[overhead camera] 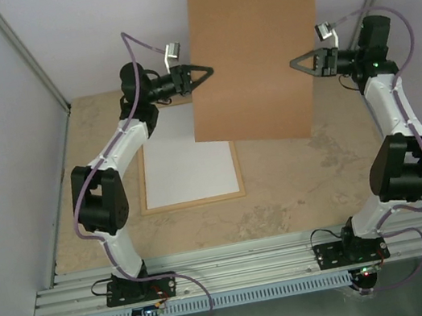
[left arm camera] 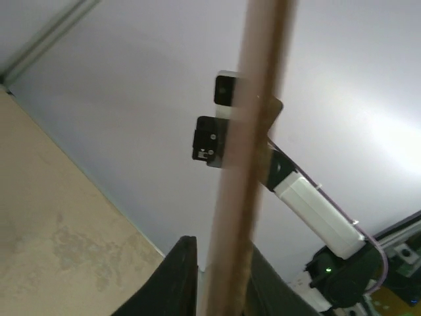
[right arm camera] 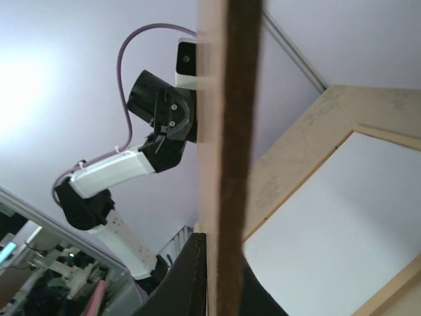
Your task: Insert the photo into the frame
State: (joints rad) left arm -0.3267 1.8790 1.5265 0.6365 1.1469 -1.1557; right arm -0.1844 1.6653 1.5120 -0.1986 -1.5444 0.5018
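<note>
Items counted: one frame (overhead camera: 194, 203), one photo (overhead camera: 189, 170), one brown board (overhead camera: 254, 52), two grippers. The frame is laid flat on the table (overhead camera: 297, 184), below the left gripper (overhead camera: 208, 70) and well apart from the right gripper (overhead camera: 294, 64), its long axis pointed away from the robot. The photo is seated inside it, white side up. The right gripper is clamped on one edge of the raised, tilted board; the left one is opening at the opposite edge.

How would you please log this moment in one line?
left gripper: opening at edge of backing board | right gripper: shut on backing board, held aloft | photo: white side up in frame
</note>
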